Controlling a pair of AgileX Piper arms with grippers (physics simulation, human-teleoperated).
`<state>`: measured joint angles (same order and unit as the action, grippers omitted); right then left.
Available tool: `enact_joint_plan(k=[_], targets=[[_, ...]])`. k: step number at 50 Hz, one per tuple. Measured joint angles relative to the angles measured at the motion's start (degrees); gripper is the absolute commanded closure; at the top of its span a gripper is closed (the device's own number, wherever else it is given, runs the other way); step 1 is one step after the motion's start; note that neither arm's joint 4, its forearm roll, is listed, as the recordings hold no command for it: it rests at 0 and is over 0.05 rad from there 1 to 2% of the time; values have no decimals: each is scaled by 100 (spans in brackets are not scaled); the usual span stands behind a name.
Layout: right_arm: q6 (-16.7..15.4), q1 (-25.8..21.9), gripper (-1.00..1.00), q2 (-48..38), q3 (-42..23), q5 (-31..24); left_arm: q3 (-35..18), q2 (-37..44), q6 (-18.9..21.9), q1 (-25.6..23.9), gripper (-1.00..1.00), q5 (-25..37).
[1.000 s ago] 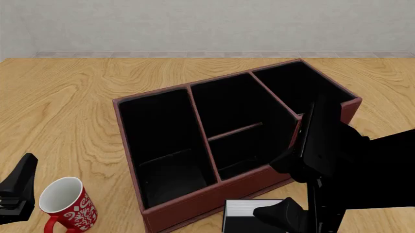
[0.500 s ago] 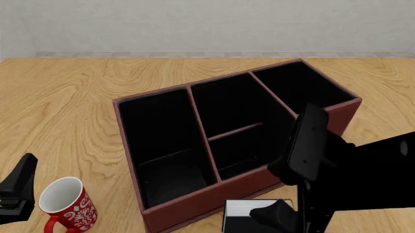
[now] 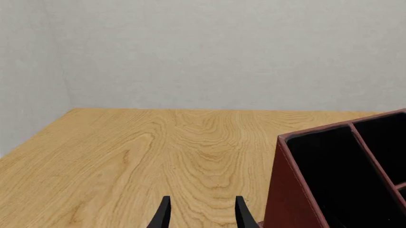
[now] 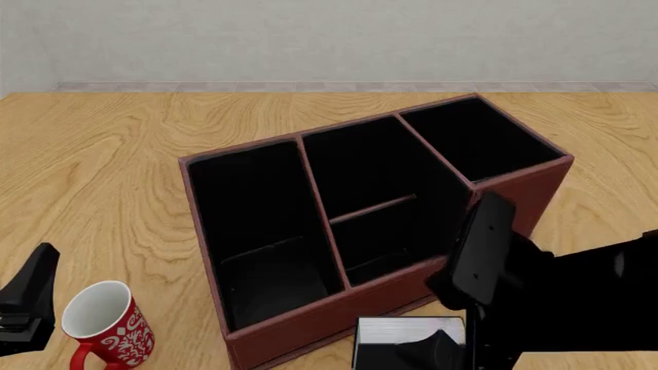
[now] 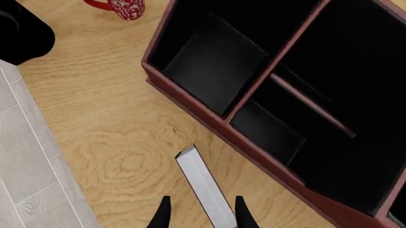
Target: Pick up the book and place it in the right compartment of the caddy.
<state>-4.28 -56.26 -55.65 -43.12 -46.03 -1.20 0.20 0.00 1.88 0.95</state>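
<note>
In the left wrist view, the left gripper (image 3: 200, 216) is seen parted over bare table (image 3: 127, 156), the caddy (image 3: 298, 190) at 3 o'clock.

In the front view, the book (image 4: 396, 333) stands upright at 6 o'clock of the caddy (partly hidden).

In the right wrist view, the right gripper (image 5: 200, 214) is spread astride the book's white edge, nothing gripped.

We see a rendered, office-like desk setup: a bare wood-grain counter (image 4: 123, 154) against a plain grey wall (image 4: 329, 38), carrying a reddish-brown leather-look caddy (image 4: 308, 327) at the centre and a red patterned mug (image 4: 103, 320) at 7 o'clock, with pale plank flooring (image 5: 25, 161) below.
</note>
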Motion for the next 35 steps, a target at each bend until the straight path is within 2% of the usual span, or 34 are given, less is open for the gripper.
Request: enact_joint_plan(k=[11,35], targets=[[134,15,-100,15,295,238,0,-1,-2,2,-100,-7],[171,205,-100,-80,632,507,16,-3,-5,4,-100,-36]])
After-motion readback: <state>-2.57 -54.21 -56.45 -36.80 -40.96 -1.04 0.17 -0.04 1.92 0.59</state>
